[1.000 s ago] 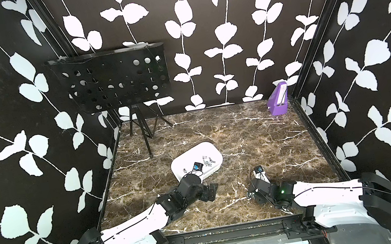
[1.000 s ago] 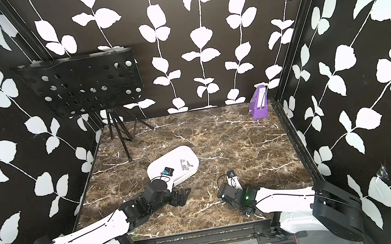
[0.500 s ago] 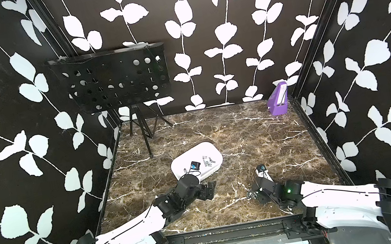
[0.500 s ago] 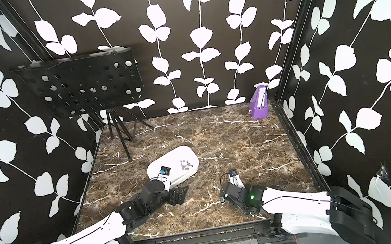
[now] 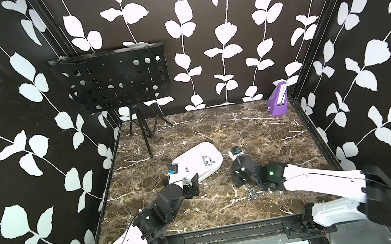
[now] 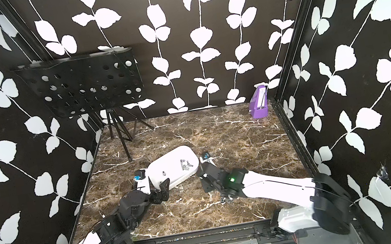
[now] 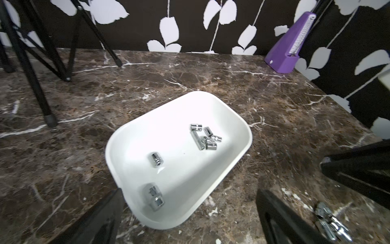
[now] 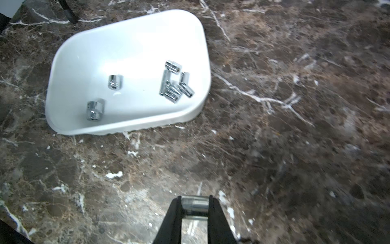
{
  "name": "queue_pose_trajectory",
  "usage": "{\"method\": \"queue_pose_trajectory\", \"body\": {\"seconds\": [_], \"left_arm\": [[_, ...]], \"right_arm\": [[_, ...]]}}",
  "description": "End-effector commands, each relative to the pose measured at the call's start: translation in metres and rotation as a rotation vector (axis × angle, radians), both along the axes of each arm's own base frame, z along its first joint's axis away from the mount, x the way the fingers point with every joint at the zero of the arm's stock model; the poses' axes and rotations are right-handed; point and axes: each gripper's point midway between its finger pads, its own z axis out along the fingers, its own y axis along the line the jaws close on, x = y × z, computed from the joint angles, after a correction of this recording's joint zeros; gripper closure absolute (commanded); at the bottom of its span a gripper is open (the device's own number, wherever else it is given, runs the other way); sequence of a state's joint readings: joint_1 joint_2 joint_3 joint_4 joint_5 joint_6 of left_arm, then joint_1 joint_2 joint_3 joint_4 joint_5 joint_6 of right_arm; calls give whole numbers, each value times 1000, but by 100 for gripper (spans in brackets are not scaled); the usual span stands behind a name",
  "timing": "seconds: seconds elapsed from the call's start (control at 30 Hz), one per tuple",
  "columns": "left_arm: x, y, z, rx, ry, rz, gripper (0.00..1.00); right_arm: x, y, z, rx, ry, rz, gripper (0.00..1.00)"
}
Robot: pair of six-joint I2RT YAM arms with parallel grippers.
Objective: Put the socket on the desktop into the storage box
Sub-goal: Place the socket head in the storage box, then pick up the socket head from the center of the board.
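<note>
One small chrome cylindrical socket [image 8: 195, 206] is clamped at the tips of the right fingers [image 8: 172, 219], short of the shallow white plastic storage box [image 8: 126, 127]; it may slip. Left fingers [image 7: 99, 217] stand apart beside it.

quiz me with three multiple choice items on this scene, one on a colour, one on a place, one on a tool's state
1. What colour is the storage box?
A. blue
B. white
C. black

2. Where does the purple metronome stand?
A. inside the storage box
B. at the near left corner
C. at the far right corner of the tabletop

3. The right tool is:
A. open and empty
B. shut on a chrome socket
C. out of view

Answers:
1 B, the storage box is white in every view.
2 C, both top views show the purple metronome by the far and right walls.
3 B, the right wrist view shows the chrome socket clamped between its fingers.
</note>
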State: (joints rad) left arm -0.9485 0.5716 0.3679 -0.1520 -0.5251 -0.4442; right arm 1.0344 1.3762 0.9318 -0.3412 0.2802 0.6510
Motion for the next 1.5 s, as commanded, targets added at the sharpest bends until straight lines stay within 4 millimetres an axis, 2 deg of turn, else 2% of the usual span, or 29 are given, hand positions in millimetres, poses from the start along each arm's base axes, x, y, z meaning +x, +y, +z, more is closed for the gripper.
{"method": "queue_pose_trajectory", "body": {"seconds": [0.0,0.1,0.17,0.27,0.47,0.67,0.77,0.87,1.03,1.23,1.47], "left_arm": [[2,23,-8,50,-15,102,1],[2,28,-9,47,-18,127,1],[2,29,-9,45,-19,133,1],[2,28,-9,42,-16,130,1],[2,26,-10,39,-10,121,1],[2,24,-9,32,-11,112,1],[1,22,-9,25,-9,97,1],[-1,14,-9,14,-4,57,1],[-5,-12,-7,-28,3,-69,1],[-9,-35,-10,-36,31,-172,3],[-14,-60,-18,-29,83,-274,4]], "right_arm": [[21,52,23,61,-44,75,83],[40,83,7,31,-1,95,83],[55,103,6,35,9,97,82],[70,121,-4,38,37,100,81],[92,130,-19,37,75,81,73],[93,122,-11,22,68,80,56],[85,110,-1,13,60,84,55],[72,86,12,0,27,72,55],[32,29,16,-33,-13,41,55],[-16,-36,-10,-86,9,-2,59],[-55,-99,-41,-121,37,-72,65]]}}
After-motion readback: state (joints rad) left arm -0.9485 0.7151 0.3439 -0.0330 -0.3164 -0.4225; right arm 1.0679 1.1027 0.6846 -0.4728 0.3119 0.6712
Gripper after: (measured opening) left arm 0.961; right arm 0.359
